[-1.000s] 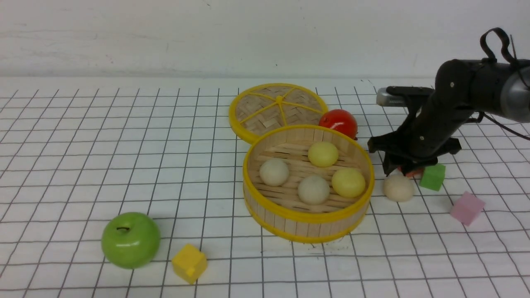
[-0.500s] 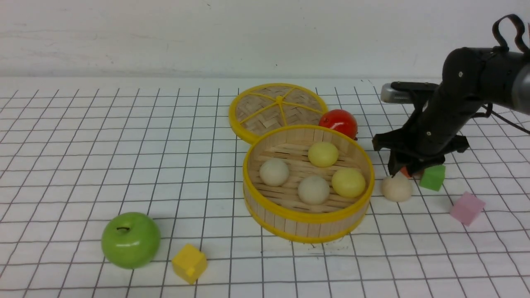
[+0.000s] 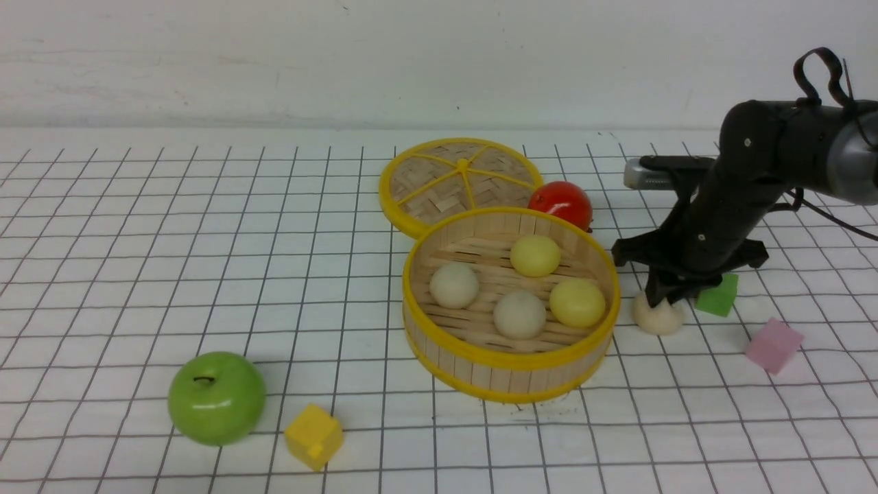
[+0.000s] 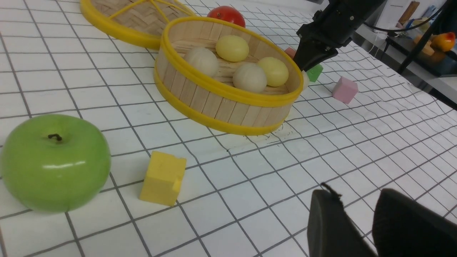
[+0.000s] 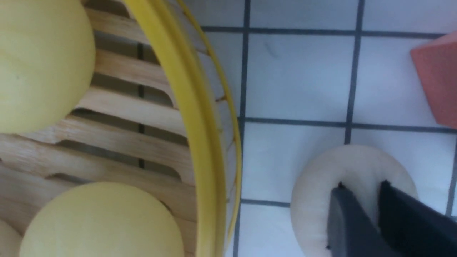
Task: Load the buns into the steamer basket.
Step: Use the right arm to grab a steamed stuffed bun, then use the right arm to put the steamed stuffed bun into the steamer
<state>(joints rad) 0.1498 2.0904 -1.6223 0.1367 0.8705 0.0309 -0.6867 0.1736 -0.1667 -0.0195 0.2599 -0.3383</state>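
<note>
Gridded surface (image 3: 206, 240) carries everything. Largest item is the steamer basket (image 3: 511, 363), sitting right of centre, with its woven lid (image 3: 446, 185) lying flat behind it and touching its far wall. A green apple (image 3: 217, 398) sits near left, well apart from the basket, and a red fruit (image 3: 561, 202) sits just behind the basket rim. Four buns are inside on the slats: two cream (image 3: 454, 285) (image 3: 520, 313) and two pale yellow (image 3: 535, 255) (image 3: 577, 302). The fifth bun (image 3: 658, 319), cream, rests on the surface just outside the basket's right wall. The right pincer (image 3: 664, 296) is down on it from above, fingers drawn close together and nipping the top of the dome. Smallest items are a green cube (image 3: 719, 296) just right of that bun, a pink cube (image 3: 774, 345) farther right, and a yellow cube (image 3: 313, 436) beside the apple. Step in hand, as I judge it, is the grasp of the last bun, with four of five placed. The next move calls for a straight lift clear of the yellow rim, a short carry leftward, and a release over a bare patch of slats. The hold takes only the crown, so it may slip. The right wrist view shows the fingers (image 5: 348, 221) dimpling the soft bun and a red-orange block (image 5: 437, 82) close by, neither plain from the front. The left wrist view shows the left pincer (image 4: 357, 203), absent from the front view, fingers apart over bare surface, holding nothing.
</note>
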